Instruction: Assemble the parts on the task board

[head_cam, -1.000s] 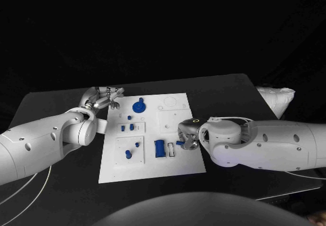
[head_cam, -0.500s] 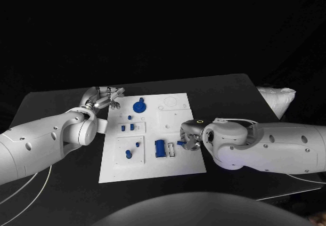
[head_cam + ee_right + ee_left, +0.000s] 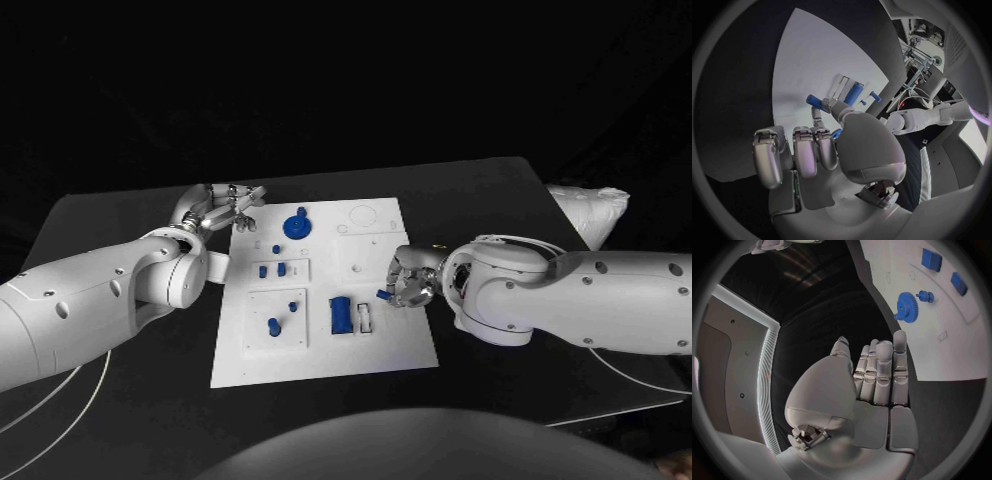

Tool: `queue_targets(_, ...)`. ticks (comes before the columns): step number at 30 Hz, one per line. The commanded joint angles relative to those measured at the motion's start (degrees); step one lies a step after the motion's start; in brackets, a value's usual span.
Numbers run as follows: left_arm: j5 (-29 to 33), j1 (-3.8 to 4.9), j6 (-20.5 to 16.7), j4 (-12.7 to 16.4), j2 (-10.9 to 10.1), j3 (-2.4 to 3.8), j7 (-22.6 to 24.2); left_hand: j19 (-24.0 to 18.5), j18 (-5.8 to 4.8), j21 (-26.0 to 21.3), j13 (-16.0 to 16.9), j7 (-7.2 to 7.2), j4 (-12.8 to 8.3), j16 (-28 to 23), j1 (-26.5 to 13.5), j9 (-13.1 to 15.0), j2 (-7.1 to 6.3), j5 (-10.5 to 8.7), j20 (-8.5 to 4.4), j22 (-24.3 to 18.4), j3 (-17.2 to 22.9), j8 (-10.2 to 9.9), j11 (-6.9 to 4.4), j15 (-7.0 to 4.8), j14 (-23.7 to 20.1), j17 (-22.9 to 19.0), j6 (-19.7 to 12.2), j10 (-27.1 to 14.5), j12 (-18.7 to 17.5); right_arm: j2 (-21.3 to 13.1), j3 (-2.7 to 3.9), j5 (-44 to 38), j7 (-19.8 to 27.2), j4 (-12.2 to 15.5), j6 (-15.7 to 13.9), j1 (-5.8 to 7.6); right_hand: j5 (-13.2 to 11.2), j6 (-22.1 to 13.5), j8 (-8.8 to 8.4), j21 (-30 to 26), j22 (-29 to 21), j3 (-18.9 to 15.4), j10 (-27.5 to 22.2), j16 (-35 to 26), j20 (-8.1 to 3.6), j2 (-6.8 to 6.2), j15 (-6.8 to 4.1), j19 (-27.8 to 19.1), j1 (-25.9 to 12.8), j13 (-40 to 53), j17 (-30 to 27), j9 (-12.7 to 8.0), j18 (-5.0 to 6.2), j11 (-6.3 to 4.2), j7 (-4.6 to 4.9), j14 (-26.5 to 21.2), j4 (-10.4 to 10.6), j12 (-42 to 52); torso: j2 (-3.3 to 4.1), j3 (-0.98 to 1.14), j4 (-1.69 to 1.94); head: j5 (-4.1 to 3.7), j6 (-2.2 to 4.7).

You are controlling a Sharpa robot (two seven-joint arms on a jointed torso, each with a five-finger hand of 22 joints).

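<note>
**Part in the right hand, placement still to come**

Assembly looks to be at the carry-and-place step. The right hand [image 3: 405,283] hangs over the right edge of the task board [image 3: 325,360], and the right wrist view shows a small blue part [image 3: 815,102] pinched at its fingertips, with another bit of blue by the thumb that cannot be made out clearly. The other fingers are curled in beside the pinch.

The left hand [image 3: 219,209] sits at the far left corner of the board, over the black table [image 3: 101,215], holding nothing; in the left wrist view its fingers [image 3: 879,372] lie straight and side by side.

On the board, a blue gear [image 3: 294,224] lies at the far side, 2 small blue pieces [image 3: 268,270] sit in the middle-left panel, and a blue cylinder lies flat just left of the right hand, with a white slot frame [image 3: 364,320] beside it.

The next move probably calls for lining the pinched part up with its seat, likely near the cylinder and frame, and lowering it squarely. The cylinder and frame lie close to the hand and could be knocked. The right hand hides a short part of the board's right edge from the head view, so alignment there is hard to judge. A white bag [image 3: 591,212] lies at the far right of the table, well apart.
</note>
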Motion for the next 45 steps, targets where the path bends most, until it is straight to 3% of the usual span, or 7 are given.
queue_targets(1, -0.2, 0.02, 0.9, 0.1, 0.1, 0.04, 0.3, 0.3, 0.58, -0.3, 0.0, 0.07, 0.0, -0.4, 0.1, 0.1, 0.63, 0.37, 0.04, 0.1, -0.4, 0.4, 0.15, 0.06, -0.4, -0.1, -0.4, -0.4, 0.2, -0.2, 0.01, 9.4, 2.4, 0.2, -2.2, 0.68, 0.4, 1.8, 0.27, 0.3, 15.1, 0.3, 6.0, 0.2, -0.36, -0.01, -0.47, 6.0, -0.4, 15.1, 15.1, -0.1, -0.39, -0.46, -1.29, 6.0, 0.1, 0.2, -0.01, -0.01, -0.02, 0.0, 0.01)
queue_targets(9, -0.2, 0.02, 0.8, 0.1, 0.2, 0.04, 0.3, 0.3, 0.58, -0.3, 0.0, 0.07, 0.0, -0.4, 0.1, 0.1, 0.63, 0.37, 0.04, 0.1, -0.4, 0.4, 0.15, 0.06, -0.4, -0.1, -0.4, -0.4, 0.2, -0.3, 0.02, 23.7, 3.0, -0.4, -2.0, 1.75, 0.3, 2.2, 0.08, 0.3, 15.1, 0.3, 6.0, 0.2, -0.38, -0.27, -0.5, 6.0, -0.4, 15.1, 15.1, -0.2, -0.39, -0.49, -1.36, 6.0, 0.1, 0.2, 0.01, -0.03, 0.01, 0.04, 0.01)
queue_targets(14, -0.2, 0.02, 0.8, 0.1, 0.3, 0.04, 0.3, 0.3, 0.58, -0.3, 0.0, 0.07, 0.0, -0.4, 0.1, 0.1, 0.63, 0.37, 0.04, 0.1, -0.4, 0.4, 0.15, 0.06, -0.4, -0.1, -0.4, -0.4, 0.2, -0.1, 0.01, 34.0, 2.4, -1.7, -1.2, 1.87, 0.1, 2.4, -0.04, 0.3, 15.1, 0.2, 6.0, 0.2, -0.39, -0.36, -0.53, 6.0, -0.5, 15.1, 15.1, -0.3, -0.39, -0.49, -1.36, 6.0, 0.1, 0.2, -0.05, -0.07, -0.02, 0.0, 0.01)
queue_targets(22, -0.2, 0.02, 0.9, 0.0, 0.4, 0.04, 0.3, 0.3, 0.58, -0.3, 0.0, 0.07, 0.0, -0.4, 0.1, 0.1, 0.63, 0.37, 0.04, 0.1, -0.4, 0.4, 0.15, 0.06, -0.4, -0.1, -0.4, -0.4, 0.2, 0.9, -0.03, 45.3, 1.4, -4.5, -1.2, 1.48, -0.1, 2.6, -0.16, 0.3, 15.1, 0.1, 6.0, 0.2, -0.43, -0.49, -0.58, 6.0, -0.6, 15.1, 15.1, -0.4, -0.39, -0.5, -1.4, 6.0, 0.1, 0.2, -0.06, 0.04, -0.06, 0.12, 0.01)
queue_targets(34, -0.2, 0.02, 0.7, 0.1, 0.3, 0.04, 0.2, 0.3, 0.58, -0.3, 0.0, 0.07, 0.0, -0.4, 0.1, 0.1, 0.63, 0.37, 0.04, 0.1, -0.4, 0.4, 0.15, 0.06, -0.4, -0.1, -0.4, -0.4, 0.2, 2.8, -0.05, 52.0, 1.0, -7.7, -2.5, 0.14, -1.4, 3.1, -1.02, 0.3, 15.1, -0.4, 6.0, 0.2, -0.54, -0.8, -0.7, 6.0, -1.4, 15.1, 15.1, -0.9, -0.39, -0.59, -1.48, 6.0, 0.7, 0.2, 0.01, -0.02, -0.01, 0.19, 0.01)
queue_targets(45, -0.3, 0.02, 0.8, 0.2, 0.3, 0.04, 0.2, 0.4, 0.58, -0.4, 0.0, 0.08, 0.0, -0.4, 0.2, 0.1, 0.68, 0.37, 0.04, 0.1, -0.5, 0.4, 0.16, 0.06, -0.4, -0.1, -0.4, -0.4, 0.3, 3.9, -0.05, 53.9, 1.0, -8.6, -4.2, -0.44, -2.2, 3.3, -1.4, 0.3, 15.1, -0.7, 6.0, 0.2, -0.6, -1.05, -0.77, 6.0, -1.5, 15.1, 15.1, -1.1, -0.39, -0.64, -1.55, 6.0, 0.8, 0.2, -0.03, 0.02, -0.05, 0.41, 0.01)
